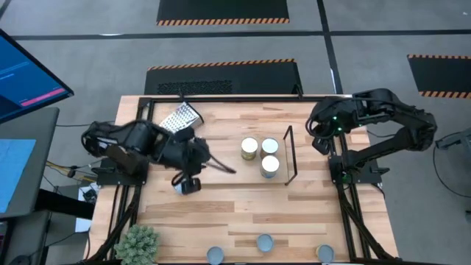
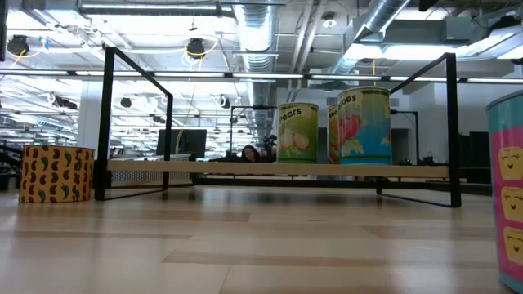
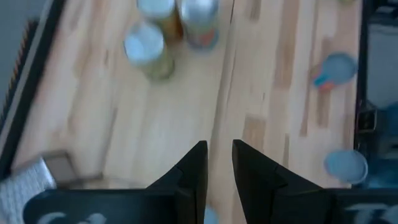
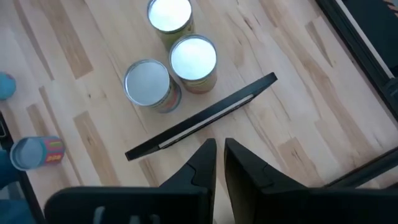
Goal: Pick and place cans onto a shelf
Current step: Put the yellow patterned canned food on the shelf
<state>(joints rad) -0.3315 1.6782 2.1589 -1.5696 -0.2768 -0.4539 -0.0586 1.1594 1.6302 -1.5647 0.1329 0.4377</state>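
Nearest the low camera, a pink can stands near the middle of the table's near edge, one of three cans along that edge; the other two sit one on each side of it. Over the left middle of the table, the left gripper points down, its fingers only a narrow slit apart with nothing seen between them. Right under it stands a yellow patterned can, resting on the wood; the gripper does not touch it. Farther off on the left lies a perforated grater, and a small green plant sits at the near left corner. At the centre is the shelf, a low black wire frame, with three more cans close together on it: a pears can, a second can beside it, and a third just next to them. The right gripper waits above the far right of the table, just beyond the shelf, its fingers likewise a small gap apart and empty.
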